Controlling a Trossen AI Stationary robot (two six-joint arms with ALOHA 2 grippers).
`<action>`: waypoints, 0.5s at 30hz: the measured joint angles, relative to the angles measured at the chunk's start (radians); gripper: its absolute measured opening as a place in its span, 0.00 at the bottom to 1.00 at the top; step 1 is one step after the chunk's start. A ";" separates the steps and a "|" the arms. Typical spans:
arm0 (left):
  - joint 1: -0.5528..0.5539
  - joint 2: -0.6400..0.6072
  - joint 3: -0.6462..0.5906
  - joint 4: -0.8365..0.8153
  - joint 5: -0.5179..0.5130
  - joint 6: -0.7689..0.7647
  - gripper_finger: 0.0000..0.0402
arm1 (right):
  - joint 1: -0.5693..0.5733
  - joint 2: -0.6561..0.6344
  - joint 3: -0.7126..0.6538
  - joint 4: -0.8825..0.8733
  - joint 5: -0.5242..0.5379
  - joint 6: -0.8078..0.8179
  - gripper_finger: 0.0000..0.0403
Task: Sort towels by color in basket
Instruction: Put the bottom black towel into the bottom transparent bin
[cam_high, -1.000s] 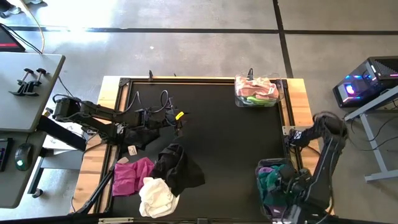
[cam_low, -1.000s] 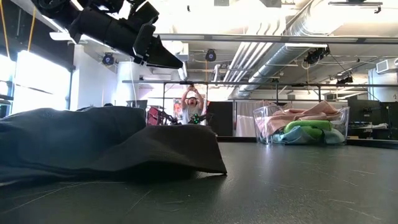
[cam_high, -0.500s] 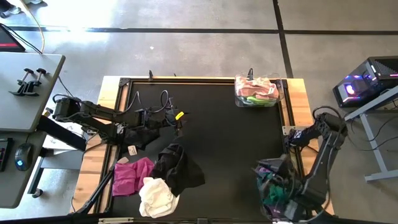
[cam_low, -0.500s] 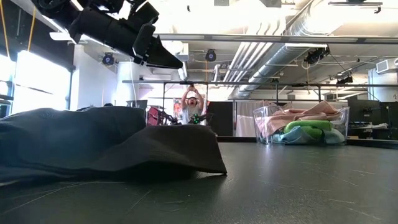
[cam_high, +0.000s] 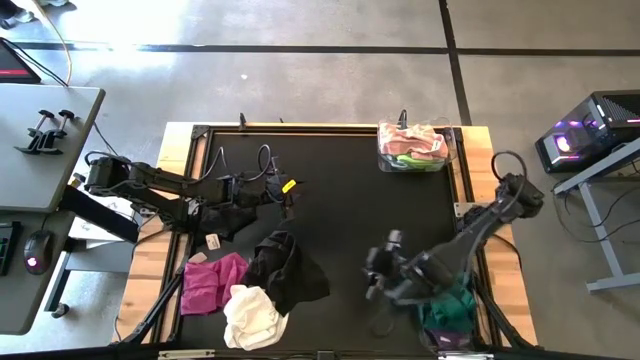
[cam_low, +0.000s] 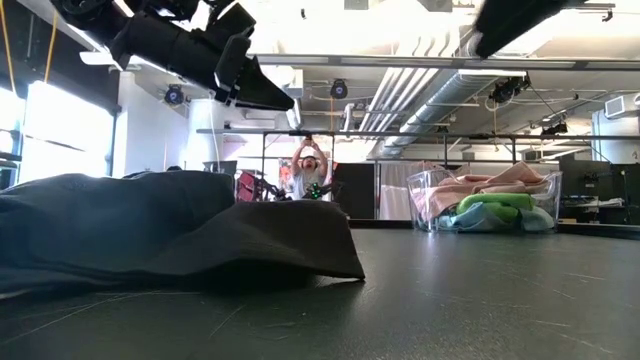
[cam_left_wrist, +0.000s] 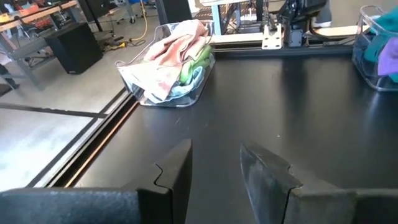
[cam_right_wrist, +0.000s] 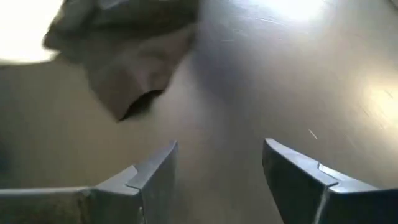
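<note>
Peach, green towels (cam_high: 410, 146) in far basket (cam_high: 448, 158); teal in near basket (cam_high: 476, 305).

No readable text, label, brand, number or sign found anywhere in any view, bench and room included.

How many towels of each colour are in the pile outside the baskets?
Pink towel: 1
White towel: 1
Black towel: 1
Total: 3
A dark shape farther back may be another towel; I cannot tell.
</note>
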 joint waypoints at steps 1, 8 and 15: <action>-0.001 0.000 0.000 -0.001 0.000 -0.007 0.31 | -0.027 0.000 -0.018 0.065 -0.039 -0.111 0.56; -0.069 0.000 0.000 -0.016 0.000 -0.048 0.31 | -0.252 0.000 -0.268 0.671 -0.328 -0.606 0.58; -0.208 -0.036 0.000 -0.170 -0.158 -0.096 0.31 | -0.438 0.112 -0.502 1.478 -0.509 -0.907 0.57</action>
